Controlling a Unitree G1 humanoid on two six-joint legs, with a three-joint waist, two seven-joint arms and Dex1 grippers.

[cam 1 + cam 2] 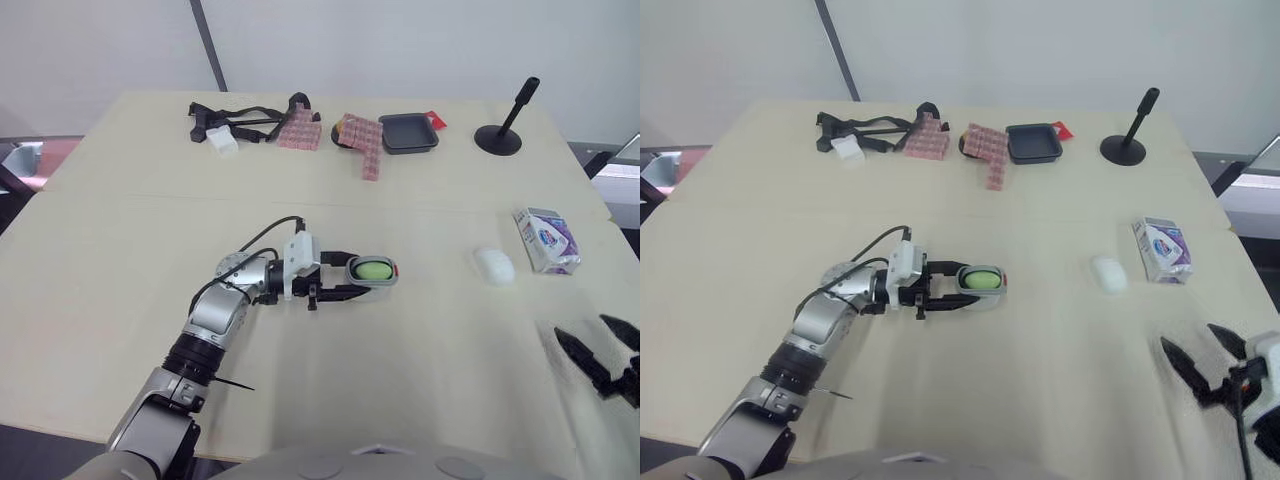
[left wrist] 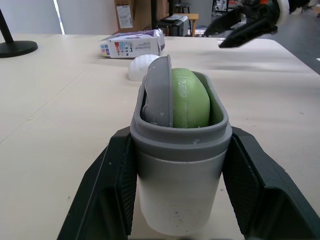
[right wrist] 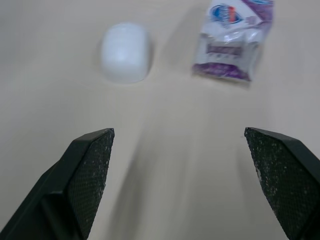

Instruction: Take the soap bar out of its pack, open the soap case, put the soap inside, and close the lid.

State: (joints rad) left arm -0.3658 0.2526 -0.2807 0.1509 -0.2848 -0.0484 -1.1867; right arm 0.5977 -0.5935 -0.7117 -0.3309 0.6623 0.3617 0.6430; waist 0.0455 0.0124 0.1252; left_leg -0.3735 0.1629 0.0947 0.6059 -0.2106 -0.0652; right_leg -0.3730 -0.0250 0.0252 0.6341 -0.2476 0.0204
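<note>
Listing from the near edge outward, clock directions read from the head views with 12 o'clock at the far side.

1. Right gripper (image 3: pixel 178 134): at 4 o'clock, near the edge of the pale beige table (image 1: pixel 120 300). Its two black fingers are spread wide with nothing between them.

2. Left gripper (image 1: pixel 352 275): near table centre, pointing toward 3 o'clock. Fingers are pressed on both long sides of the grey oval plastic soap case (image 1: pixel 372 270), pinching it.

3. Green oval soap bar (image 2: pixel 190 99): inside the case, standing on edge, with a thin grey plate (image 2: pixel 161 92) leaning beside it. The case is open at the top, with no lid on it.

4. White rounded oval piece (image 1: pixel 494 266): lying at 3 o'clock from the case, well apart. Whether it is the lid cannot be told.

5. White-and-purple soap pack (image 1: pixel 545 240): lying at 2 o'clock from the white piece, just beside it.

6. Far row, 11 to 1 o'clock: tangled black straps with a white block (image 1: pixel 225 128), two pink checkered block sheets (image 1: pixel 298 132) (image 1: pixel 365 140), a black square tray (image 1: pixel 408 132), and a black round-based stand with a tilted handle (image 1: pixel 500 130).
</note>
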